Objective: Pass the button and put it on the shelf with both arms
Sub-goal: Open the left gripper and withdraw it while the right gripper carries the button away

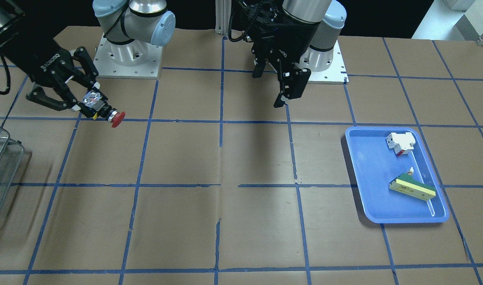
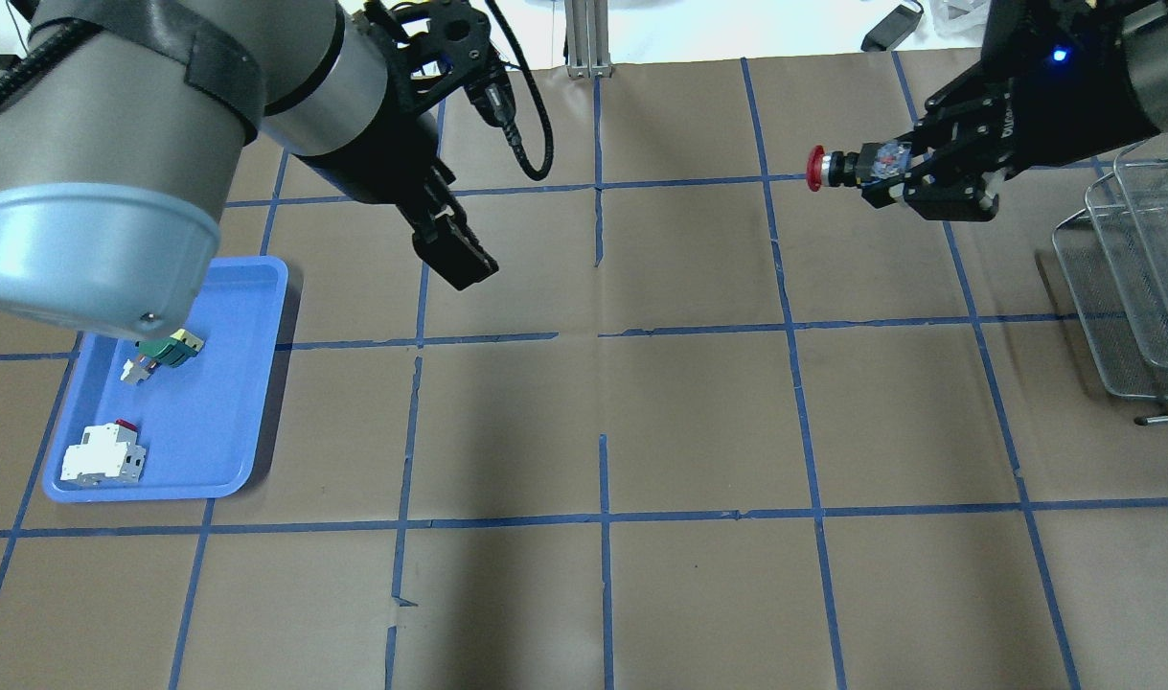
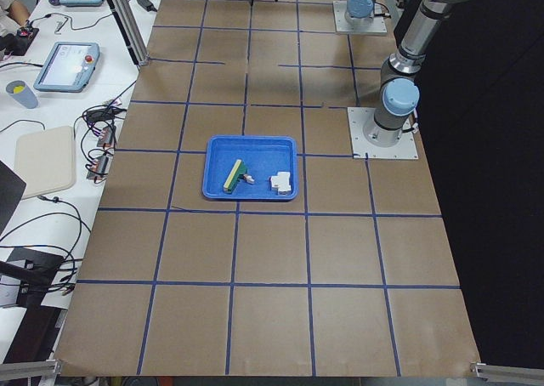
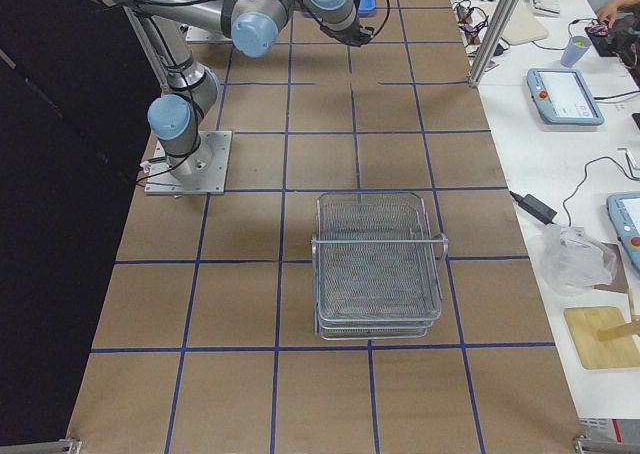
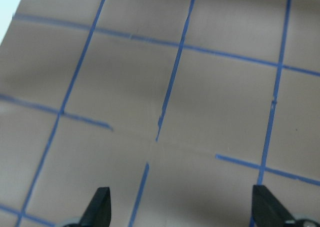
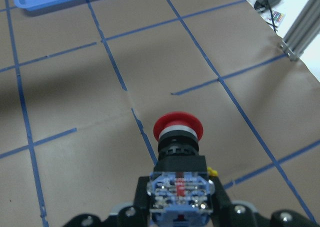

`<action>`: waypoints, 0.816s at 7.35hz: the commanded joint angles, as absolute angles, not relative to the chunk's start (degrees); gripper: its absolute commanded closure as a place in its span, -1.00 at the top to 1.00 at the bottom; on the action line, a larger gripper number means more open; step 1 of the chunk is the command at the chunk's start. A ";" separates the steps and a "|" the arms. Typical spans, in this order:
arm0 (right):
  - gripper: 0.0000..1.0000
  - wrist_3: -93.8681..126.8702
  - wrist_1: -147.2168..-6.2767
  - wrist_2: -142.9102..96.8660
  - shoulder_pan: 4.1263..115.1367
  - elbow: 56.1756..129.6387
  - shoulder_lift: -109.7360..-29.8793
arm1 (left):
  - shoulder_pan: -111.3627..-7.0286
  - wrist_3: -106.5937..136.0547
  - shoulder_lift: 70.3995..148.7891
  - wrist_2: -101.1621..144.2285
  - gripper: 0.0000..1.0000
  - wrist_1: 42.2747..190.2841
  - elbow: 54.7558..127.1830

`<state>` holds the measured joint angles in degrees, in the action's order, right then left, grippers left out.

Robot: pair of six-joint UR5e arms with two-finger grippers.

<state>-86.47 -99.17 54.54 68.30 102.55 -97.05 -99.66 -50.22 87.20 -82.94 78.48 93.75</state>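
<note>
Over the brown-papered table [image 2: 698,412], right pincer [image 2: 881,174] grips the button [image 2: 837,168]; left pincer [image 5: 182,208] hangs wide open, empty.

Silver arms [image 1: 144,7] [image 1: 304,8], black claws [image 1: 88,103] [image 1: 271,89], lettering [image 1: 51,62] illegible.

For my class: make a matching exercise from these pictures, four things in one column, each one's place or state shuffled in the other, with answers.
1. button
2. left gripper
3. white-and-red switch
4. shelf

A. lying in the blue tray
B. open, holding nothing
C. standing on the table, on the robot's right
D. clamped in the right gripper

Pairs: 1-D, 2-B, 3-A, 4-C
</note>
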 commanded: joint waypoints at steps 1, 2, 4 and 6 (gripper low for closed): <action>-1.00 -83.35 -99.32 61.91 61.73 98.29 -91.70 | -95.12 -39.96 86.57 -90.16 1.00 79.36 96.49; -1.00 -80.88 -99.06 68.31 59.00 95.39 -89.15 | -92.84 -31.72 86.22 -90.09 1.00 79.02 97.37; -1.00 -80.86 -98.44 80.71 56.70 92.47 -85.35 | -91.93 -30.32 85.78 -90.26 1.00 80.15 98.79; -1.00 -80.68 -98.61 93.11 56.69 92.37 -83.95 | -92.02 -30.32 85.52 -90.26 1.00 80.07 99.49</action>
